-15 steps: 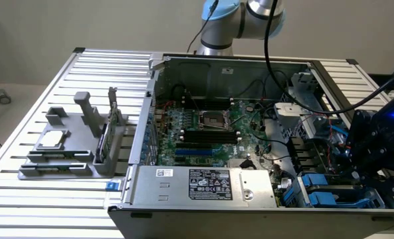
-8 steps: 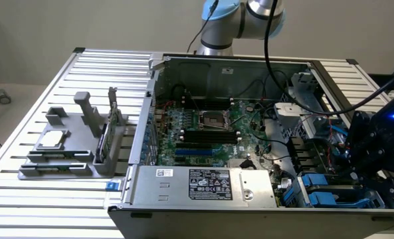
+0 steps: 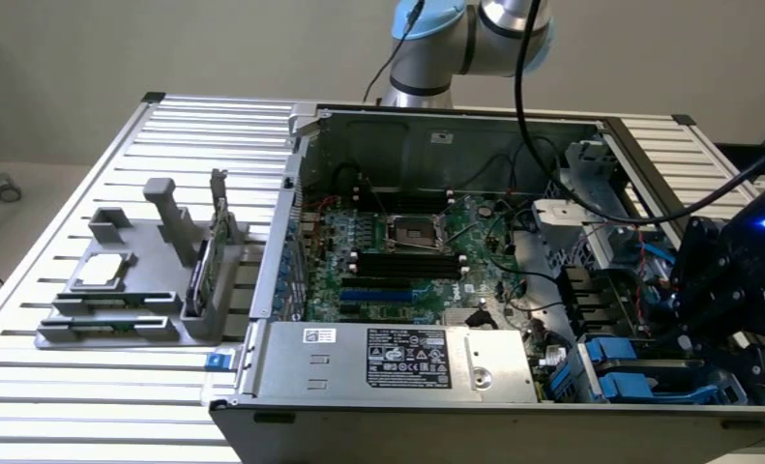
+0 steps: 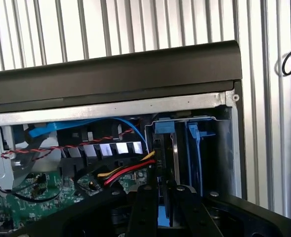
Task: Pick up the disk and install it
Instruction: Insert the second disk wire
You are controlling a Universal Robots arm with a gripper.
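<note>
**Desk:** Where was the disk [image 4: 166,148] when the picture was taken?

**Photographer:** It stood on edge in the drive bay at the corner of the open computer case [image 3: 292,193], its blue rails against the bay's metal wall. The gripper [image 4: 164,190] was closed on its upper edge, one black finger [image 4: 144,205] pressed to each flat side. In the exterior view that corner lay at the lower right, where the black gripper body hung over the blue carriers [image 3: 628,377].

**Desk:** Why hold it edge-on?

**Photographer:** My reading was that the bay was a narrow upright slot. A drive gripped by its faces could slide straight down between the guides, and the fingers stayed out of their way.

**Desk:** Was it seated?

**Photographer:** That could not be told. The drive sat deep between the bay walls, but the fingers were clamped on it, so I judged the installing unfinished.

**Desk:** Anything crowding it?

**Photographer:** Red and yellow cables [image 4: 128,170] ran just beside the bay, above the green motherboard [image 4: 31,197]. They looked clear of the slot.

**Desk:** And the rest of the bench?

**Photographer:** The case lay on its side on a slatted metal table [image 3: 201,126], open face up so the arm could reach in from above. A grey parts holder [image 3: 111,324] sat well apart at the exterior view's left, carrying a small silver chip [image 3: 104,273] and a thin green card [image 3: 208,261] upright in a slot.
</note>
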